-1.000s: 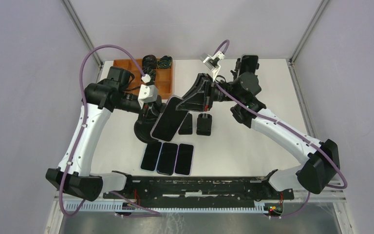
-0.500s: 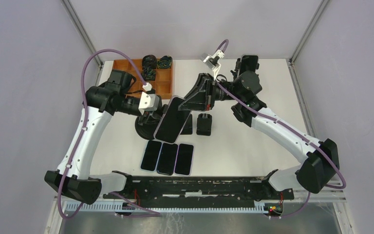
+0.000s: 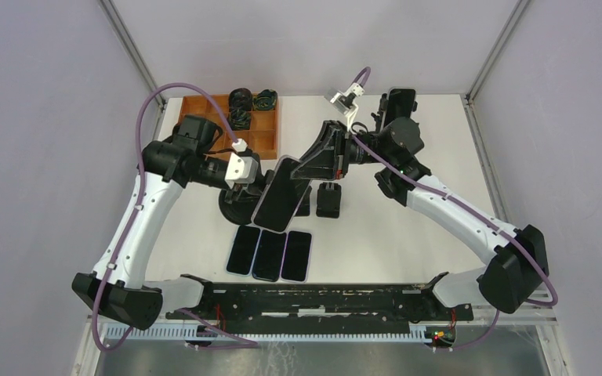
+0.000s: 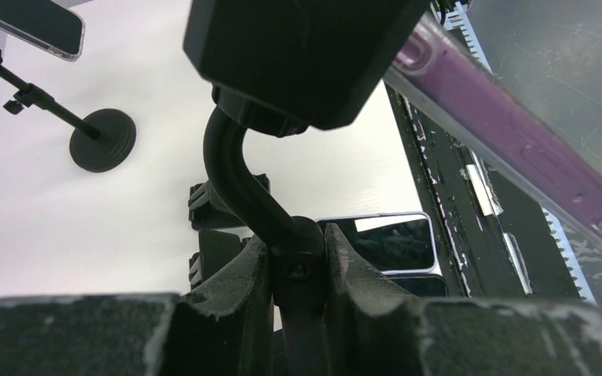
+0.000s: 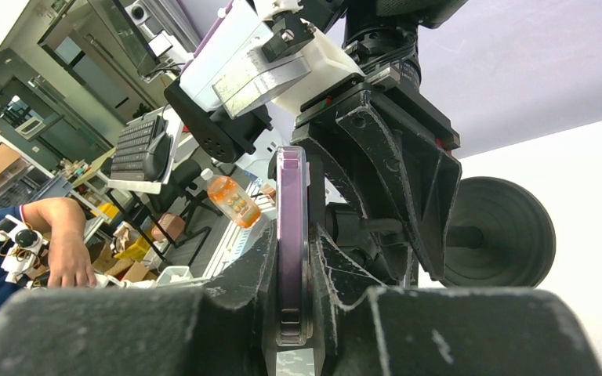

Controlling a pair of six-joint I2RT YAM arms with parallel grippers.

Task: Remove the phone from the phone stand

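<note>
Top external: shows the phone [image 3: 280, 193] tilted in the air near the middle of the table [image 3: 407, 251], dark screen up, pinched at its upper far end by the right gripper [image 3: 299, 168]. Places the left gripper [image 3: 252, 182] just left of the phone, over the phone stand [image 3: 231, 207], with the stand's round black base held up off the table. Also shows three phones [image 3: 270, 254] lying flat side by side nearer the arm bases, two small black holders [image 3: 328, 200] just beyond the held phone, a wooden tray [image 3: 208, 102] at the far left, and a second stand [image 3: 398, 102] by the far edge.

Left wrist: shows both fingers [image 4: 239, 286] closed tight on the stand's curved neck, with the black cradle block above and the phone's purple-cased edge slanting past on the right. Cannot tell whether phone and cradle touch.

Right wrist: shows the phone edge-on, its purple case clamped between the two fingers [image 5: 337, 270], the narrow gap filled by the phone alone. Shows the stand's cradle and round base just behind.
</note>
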